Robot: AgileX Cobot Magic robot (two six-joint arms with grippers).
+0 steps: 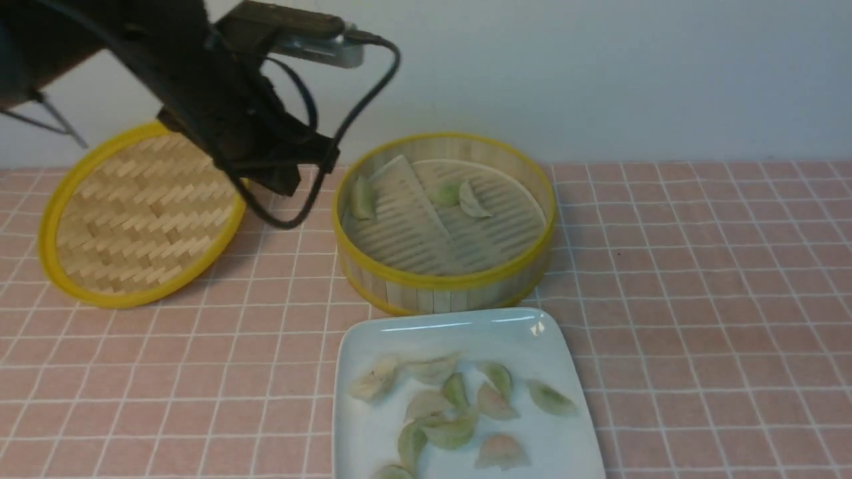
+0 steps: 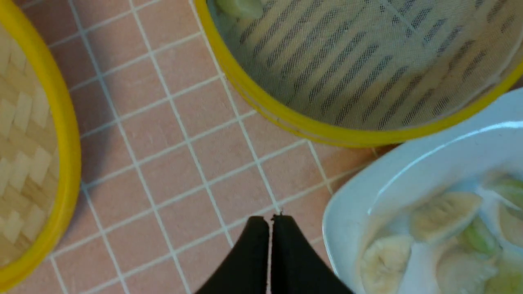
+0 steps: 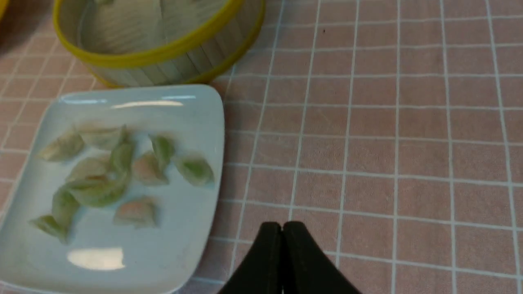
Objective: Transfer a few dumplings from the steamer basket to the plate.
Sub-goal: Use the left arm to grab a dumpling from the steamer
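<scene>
Step was between picks | 3 dumplings (image 1: 474,199) lay in basket (image 1: 446,281) | left gripper (image 2: 269,220) and right gripper (image 3: 282,226) were closed, empty | next move needed jaws apart

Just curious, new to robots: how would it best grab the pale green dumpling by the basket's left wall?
Likely from above, pinching the pale green dumpling across its narrow middle: the steamer basket wall beside it is deep, blocking a sideways approach.

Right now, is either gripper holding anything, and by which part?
Nothing is held. The left gripper and the right gripper are each shut, fingertips pressed together with nothing between them.
</scene>
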